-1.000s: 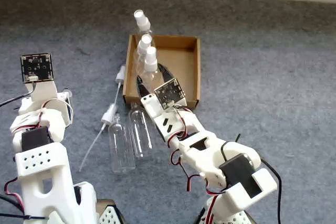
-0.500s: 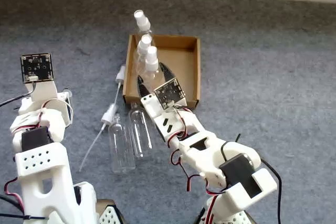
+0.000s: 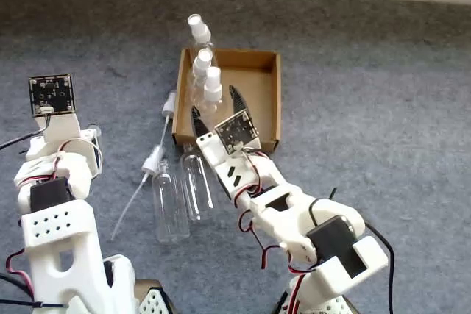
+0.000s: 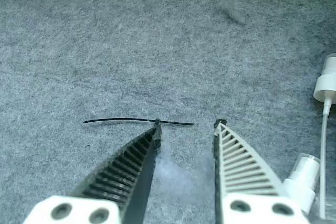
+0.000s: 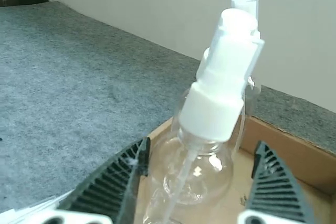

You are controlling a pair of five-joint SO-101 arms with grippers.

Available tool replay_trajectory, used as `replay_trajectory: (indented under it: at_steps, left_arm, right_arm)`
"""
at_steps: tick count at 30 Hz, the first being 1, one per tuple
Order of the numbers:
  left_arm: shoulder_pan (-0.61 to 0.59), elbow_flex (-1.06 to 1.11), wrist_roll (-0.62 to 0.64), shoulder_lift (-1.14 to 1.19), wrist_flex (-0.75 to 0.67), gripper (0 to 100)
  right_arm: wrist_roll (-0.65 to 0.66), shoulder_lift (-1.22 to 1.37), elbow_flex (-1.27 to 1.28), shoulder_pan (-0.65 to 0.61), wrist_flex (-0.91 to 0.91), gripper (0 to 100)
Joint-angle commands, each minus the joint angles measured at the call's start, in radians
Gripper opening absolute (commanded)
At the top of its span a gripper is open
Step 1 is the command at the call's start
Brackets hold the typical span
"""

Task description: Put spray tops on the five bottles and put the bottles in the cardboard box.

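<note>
1. While the right gripper (image 3: 214,102) hangs over the near end of the cardboard box (image 3: 277,86), you can see that its jaws are spread wide and hold nothing. They straddle the nearest capped bottle (image 5: 191,174). One finger sits just beside the clear body and the other stands apart from it.
2. That bottle stands upright inside the box, against the wall that faces the loose bottles. Its white spray top (image 5: 226,77) rises above the fingertips.
3. Look farther along the same wall of the box and you will find a second capped bottle (image 3: 202,64) and a third capped bottle (image 3: 197,31), both upright. The top of the third shows past the box's far corner.
4. Outside the box, just off its near corner, two uncapped bottles lie side by side on the grey carpet (image 3: 383,71). Both necks point toward the box. The inner bottle (image 3: 197,185) lies closer to it than the outer bottle (image 3: 169,207).
5. One loose spray top (image 3: 169,103) lies just beside the box's outer wall. The other loose spray top (image 3: 153,159) lies by the neck of the outer bottle, with its dip tube trailing away from the box.
6. Your left gripper (image 4: 187,124) is well apart from the box, with its jaws parted and empty, low over the carpet. The tip of its dark finger meets a thin black cable tie (image 4: 121,120).
</note>
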Motion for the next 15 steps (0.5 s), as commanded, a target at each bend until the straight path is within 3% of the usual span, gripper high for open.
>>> replay_trajectory:
  at_steps: [1,9,15]
  left_arm:
    - [-0.012,-0.012,0.009,-0.008,-0.018,16]
    - [-0.012,-0.012,0.009,-0.008,-0.018,16]
    - [-0.012,-0.012,0.009,-0.008,-0.018,16]
  right_arm:
    - [0.009,-0.018,-0.002,-0.008,-0.021,25.3]
    - [0.009,-0.019,-0.002,-0.012,-0.018,34.4]
    - [0.009,-0.019,-0.002,-0.012,-0.018,34.8]
